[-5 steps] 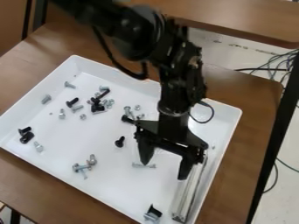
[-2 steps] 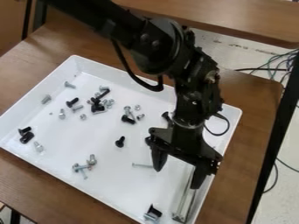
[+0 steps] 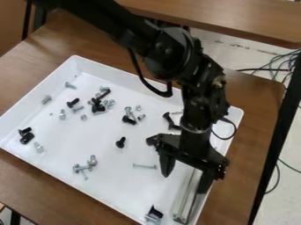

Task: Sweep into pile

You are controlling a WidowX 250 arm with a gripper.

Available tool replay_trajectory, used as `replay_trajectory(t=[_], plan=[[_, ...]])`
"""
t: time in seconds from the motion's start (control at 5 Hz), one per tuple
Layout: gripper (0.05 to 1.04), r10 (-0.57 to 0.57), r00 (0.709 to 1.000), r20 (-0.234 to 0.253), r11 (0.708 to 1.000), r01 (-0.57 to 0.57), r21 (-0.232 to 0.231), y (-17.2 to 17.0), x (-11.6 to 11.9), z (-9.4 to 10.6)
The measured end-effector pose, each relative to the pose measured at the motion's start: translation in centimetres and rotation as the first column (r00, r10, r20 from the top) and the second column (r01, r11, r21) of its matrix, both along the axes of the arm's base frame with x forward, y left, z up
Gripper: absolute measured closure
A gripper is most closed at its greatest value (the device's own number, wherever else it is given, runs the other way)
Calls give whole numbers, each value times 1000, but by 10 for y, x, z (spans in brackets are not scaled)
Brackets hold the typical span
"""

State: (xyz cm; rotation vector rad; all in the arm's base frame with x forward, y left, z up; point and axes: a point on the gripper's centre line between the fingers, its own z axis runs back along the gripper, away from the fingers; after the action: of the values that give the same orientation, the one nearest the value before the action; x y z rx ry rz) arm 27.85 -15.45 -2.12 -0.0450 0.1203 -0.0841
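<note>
Claw: A black gripper (image 3: 185,182) hangs over the white tray (image 3: 38,91), fingers spread, with nothing pinched between them.
Bar: The metal bar (image 3: 183,206), likely the sweeping tool, lies along the tray's right-hand wall; whether a finger touches it, the view cannot tell.
Gathered: A loose cluster (image 3: 99,105) of black and silver hardware sits toward the far wall, a smaller knot (image 3: 88,166) toward the near one.
Scattered: A lone black screw (image 3: 120,142) mid-tray, a long screw (image 3: 144,166) beside the gripper, a black pair (image 3: 25,135) at far left.
Progress: Apparently early; no single pile has formed, and most sweeping remains.
</note>
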Motion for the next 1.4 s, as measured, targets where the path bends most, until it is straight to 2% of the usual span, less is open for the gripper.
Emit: replay_trajectory(t=[0.2, 0.4, 0.6, 0.8, 1.0, 1.2, 1.4], plan=[[84, -4, 1000, -5, 1000, 4, -10, -3, 1, -4], [84, -1, 999, -36, 1000, 1, -14, -2, 4, -19], [125, 9, 999, -42, 999, -10, -38, 3, 7, -23], [429, -12, 1000, -24, 999, 11, -45, 2, 9, -23], [707, -64, 997, -48, 997, 62, -49, 8, 5, -20], [724, -104, 990, -99, 993, 98, -58, 12, 1, -16], [724, -175, 982, -78, 982, 168, -80, 4, 27, -2]])
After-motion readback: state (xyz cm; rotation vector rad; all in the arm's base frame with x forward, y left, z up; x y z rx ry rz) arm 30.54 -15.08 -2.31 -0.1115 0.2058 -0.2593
